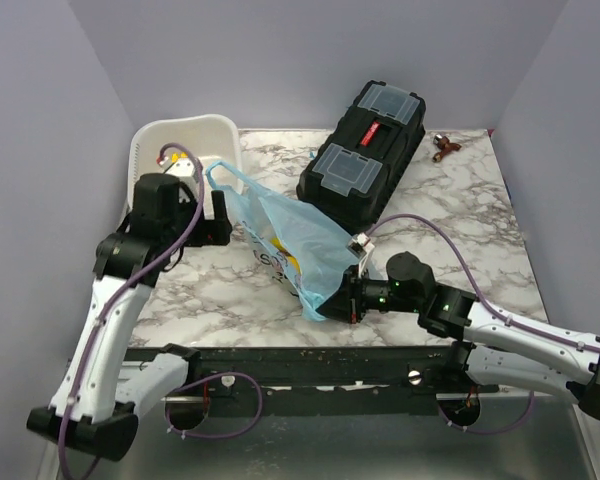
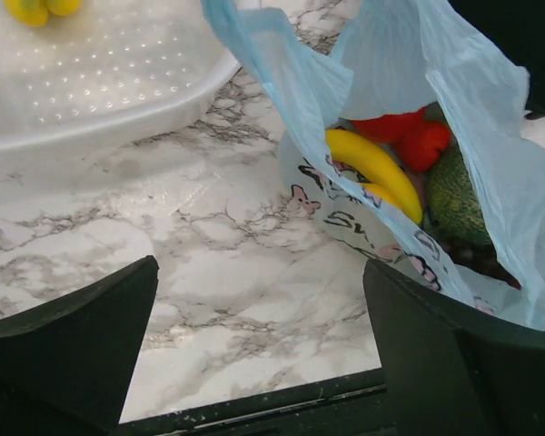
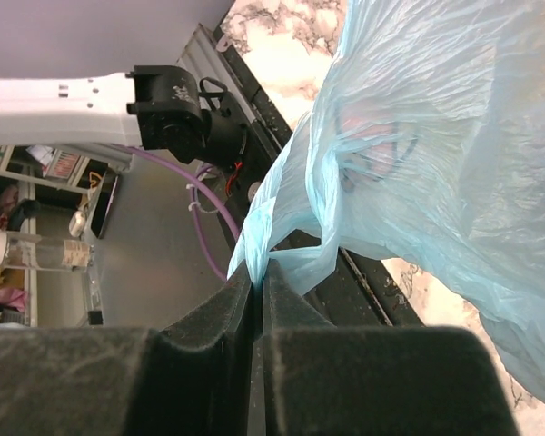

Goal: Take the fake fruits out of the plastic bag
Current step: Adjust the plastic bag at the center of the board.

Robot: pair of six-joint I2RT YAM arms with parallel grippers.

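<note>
The light-blue plastic bag (image 1: pixel 295 240) lies across the middle of the marble table. Its mouth faces my left gripper (image 1: pixel 218 215), which is open and empty just left of it. In the left wrist view the bag (image 2: pixel 490 173) shows a yellow banana (image 2: pixel 374 168), red fruit (image 2: pixel 409 136) and a green textured fruit (image 2: pixel 459 204) inside. My right gripper (image 1: pixel 352 295) is shut on the bag's near end; in the right wrist view the jaws pinch a fold of the bag (image 3: pixel 259 254). A yellow fruit (image 2: pixel 41 9) lies in the white basket (image 2: pixel 100 82).
The white basket (image 1: pixel 185 150) stands at the back left behind my left arm. A black toolbox (image 1: pixel 365 150) lies at the back centre. A small brown-red object (image 1: pixel 443 147) lies at the back right. The table's black front rail (image 1: pixel 310 365) runs below the bag.
</note>
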